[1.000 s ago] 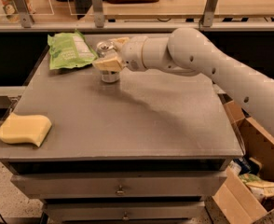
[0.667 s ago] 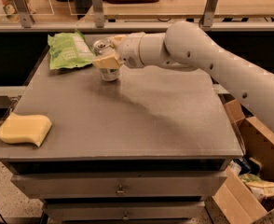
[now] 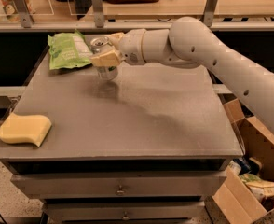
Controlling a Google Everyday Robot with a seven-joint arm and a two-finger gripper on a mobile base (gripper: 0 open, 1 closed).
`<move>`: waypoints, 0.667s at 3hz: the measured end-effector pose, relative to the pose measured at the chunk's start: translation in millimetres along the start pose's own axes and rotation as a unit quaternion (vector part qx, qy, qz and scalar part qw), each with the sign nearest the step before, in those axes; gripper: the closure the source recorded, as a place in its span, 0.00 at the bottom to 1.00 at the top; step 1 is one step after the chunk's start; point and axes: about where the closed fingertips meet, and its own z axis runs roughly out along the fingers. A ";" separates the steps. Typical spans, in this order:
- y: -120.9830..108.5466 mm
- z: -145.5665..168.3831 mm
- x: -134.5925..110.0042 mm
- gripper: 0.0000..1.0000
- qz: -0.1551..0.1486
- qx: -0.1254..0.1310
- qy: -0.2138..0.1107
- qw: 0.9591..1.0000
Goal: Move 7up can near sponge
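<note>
The 7up can, silver with a pull-tab top, is at the back left of the grey table, beside a green bag. My gripper reaches in from the right and is shut on the can. One cream pad crosses the can's front and the other is behind it. The can stands upright, at or just above the tabletop. The pale yellow wavy sponge lies at the table's front left corner, far from the can.
A flat green snack bag lies at the back left corner, just left of the can. A rail with posts runs behind the table. Open cardboard boxes stand on the floor to the right. Drawers sit below the tabletop.
The gripper and the can have shifted very slightly up and left. The sponge and the bag have not moved.
</note>
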 end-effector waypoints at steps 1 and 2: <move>21.2 7.5 -20.5 1.00 -0.007 -0.050 -0.033 0.998; 56.2 21.8 -44.7 1.00 -0.027 -0.124 -0.075 0.989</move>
